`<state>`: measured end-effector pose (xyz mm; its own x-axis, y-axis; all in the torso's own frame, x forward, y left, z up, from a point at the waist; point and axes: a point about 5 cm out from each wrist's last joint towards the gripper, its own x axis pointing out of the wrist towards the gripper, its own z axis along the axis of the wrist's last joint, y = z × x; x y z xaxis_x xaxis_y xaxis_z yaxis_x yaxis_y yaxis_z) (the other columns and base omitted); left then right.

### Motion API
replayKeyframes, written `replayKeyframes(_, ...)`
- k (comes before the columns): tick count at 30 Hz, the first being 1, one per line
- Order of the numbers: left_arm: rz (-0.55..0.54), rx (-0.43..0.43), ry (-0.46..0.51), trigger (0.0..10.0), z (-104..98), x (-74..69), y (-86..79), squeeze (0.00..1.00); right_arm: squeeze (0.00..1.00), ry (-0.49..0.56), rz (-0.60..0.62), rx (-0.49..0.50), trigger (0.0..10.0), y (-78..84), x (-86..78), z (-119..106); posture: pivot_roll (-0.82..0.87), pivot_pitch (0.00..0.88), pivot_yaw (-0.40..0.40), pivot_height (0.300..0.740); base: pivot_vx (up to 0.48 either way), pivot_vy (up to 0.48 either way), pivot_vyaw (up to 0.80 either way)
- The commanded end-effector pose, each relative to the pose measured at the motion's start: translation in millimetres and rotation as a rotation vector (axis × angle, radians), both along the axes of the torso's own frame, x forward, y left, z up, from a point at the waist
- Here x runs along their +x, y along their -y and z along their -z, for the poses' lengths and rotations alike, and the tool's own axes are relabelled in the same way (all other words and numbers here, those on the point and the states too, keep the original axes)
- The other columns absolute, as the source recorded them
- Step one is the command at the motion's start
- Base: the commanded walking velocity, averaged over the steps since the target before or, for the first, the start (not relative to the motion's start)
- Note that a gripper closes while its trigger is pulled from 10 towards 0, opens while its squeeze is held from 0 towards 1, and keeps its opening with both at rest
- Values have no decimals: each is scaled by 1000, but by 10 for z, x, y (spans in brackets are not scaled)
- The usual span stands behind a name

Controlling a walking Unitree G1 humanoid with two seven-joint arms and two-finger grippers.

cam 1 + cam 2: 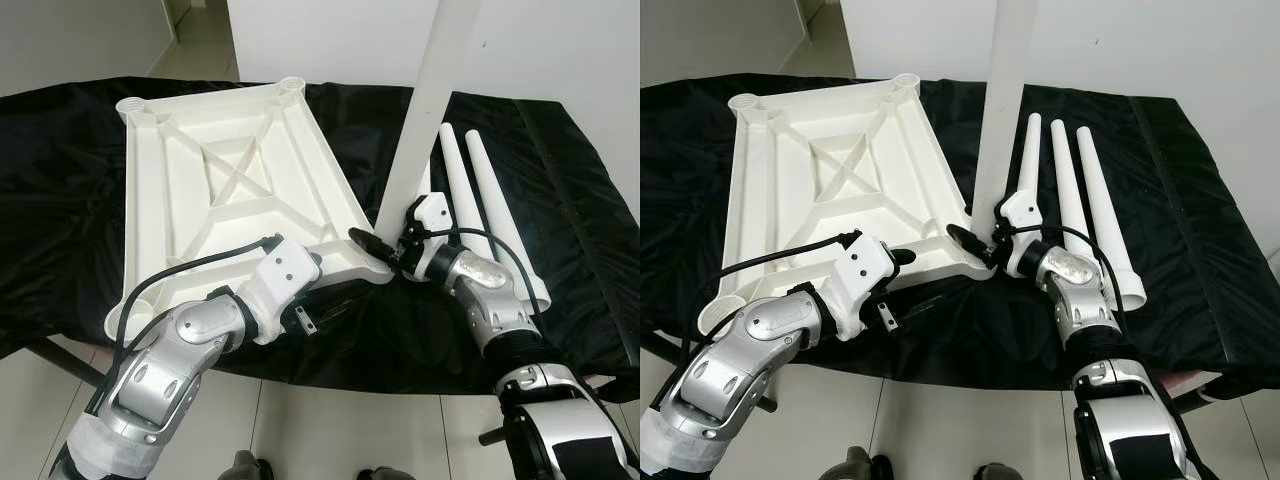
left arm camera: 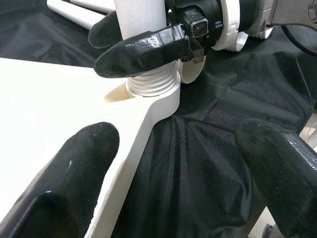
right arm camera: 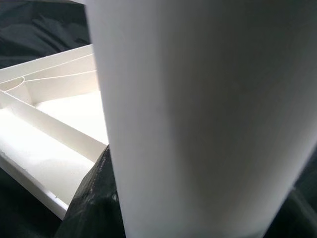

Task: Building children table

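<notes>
White table leg [image 1: 425, 110] stands in the tabletop's [image 1: 200, 190] near-right corner socket, pinched by the right gripper [image 1: 385, 250]; left gripper [image 2: 173, 178] spread beside it.

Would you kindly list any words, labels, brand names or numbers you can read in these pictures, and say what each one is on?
None: no readable text anywhere.
The white plastic ribbed tabletop, upside down on the black cloth, is plain.
The white tapered plastic legs carry no markings.
The right tool, gripping the upright white leg, shows no legible label.
</notes>
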<state>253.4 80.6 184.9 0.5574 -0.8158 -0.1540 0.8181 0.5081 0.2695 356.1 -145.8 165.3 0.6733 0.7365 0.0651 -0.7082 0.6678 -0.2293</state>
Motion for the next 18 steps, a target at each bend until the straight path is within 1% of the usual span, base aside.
replayKeyframes(1, 46, 13, -14, 10000, 27, -31, 19, 0, 0, -56, 45, 7, 10000, 24, -17, 145, -89, 100, 51, 740, 0, 0, 0)
replayKeyframes(5, 51, 10, -13, 10000, 28, -36, 29, 0, 0, -62, 73, -3, 10000, 0, -22, 200, -93, 93, 50, 740, 0, 0, 0)
replayKeyframes(7, 56, 9, -16, 10000, 44, -51, 47, 0, 0, -71, 122, 7, 10000, 3, -28, 260, -96, 86, 45, 740, 0, 0, 0)
replayKeyframes(8, 56, 9, -16, 10000, 44, -51, 47, 0, 0, -71, 122, 7, 10000, 3, -28, 260, -96, 86, 45, 740, 0, 0, 0)
replayKeyframes(9, 58, 7, -17, 10000, 46, -54, 51, 0, 0, -89, 138, -5, 10000, -4, -43, 312, -97, 87, 46, 740, 0, 0, 0)
replayKeyframes(10, 58, 7, -17, 10000, 46, -54, 51, 0, 0, -89, 138, -5, 10000, -4, -43, 312, -97, 87, 46, 740, 0, 0, 0)
replayKeyframes(12, 55, 5, -16, 10000, 43, -46, 47, 0, 0, -98, 168, -26, 10000, -18, -77, 384, -100, 87, 45, 740, 0, 0, 0)
replayKeyframes(13, 53, 4, -18, 10000, 43, -43, 44, 0, 0, -119, 184, 1, 10000, -23, -87, 407, -101, 90, 40, 740, 0, 0, 0)
replayKeyframes(18, 54, -1, -20, 10000, 42, -43, 42, 0, 0, -131, 213, 31, 10000, -63, -130, 450, -101, 90, 39, 740, 0, 0, 0)
